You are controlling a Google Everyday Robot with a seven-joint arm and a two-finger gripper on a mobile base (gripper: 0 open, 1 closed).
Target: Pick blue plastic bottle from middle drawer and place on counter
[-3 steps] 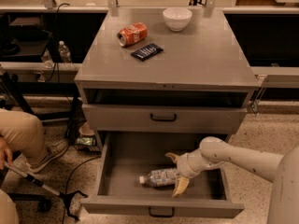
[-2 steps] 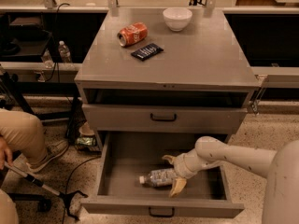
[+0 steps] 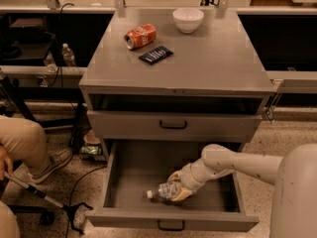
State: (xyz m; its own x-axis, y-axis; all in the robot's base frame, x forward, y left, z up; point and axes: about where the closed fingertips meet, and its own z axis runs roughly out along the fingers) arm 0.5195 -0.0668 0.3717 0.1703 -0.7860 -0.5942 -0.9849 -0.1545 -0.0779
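The blue plastic bottle (image 3: pixel 165 190) lies on its side on the tray of the open middle drawer (image 3: pixel 129 175), white cap pointing left. My gripper (image 3: pixel 178 186) reaches into the drawer from the right, and its two pale fingers (image 3: pixel 174 176) sit on either side of the bottle's right end, closing on it. The bottle still rests on the drawer floor. The counter (image 3: pixel 208 58) is the grey top of the cabinet, above the drawers.
On the counter lie a red-orange soda can (image 3: pixel 140 36), a dark snack packet (image 3: pixel 155 54) and a white bowl (image 3: pixel 188 19). A closed drawer (image 3: pixel 173 125) sits just above the open one. A seated person's leg (image 3: pixel 25 143) and a cane are at the left.
The gripper has slid a little left along the bottle, and its fingers have drawn in around it. The bottle has stayed in place.
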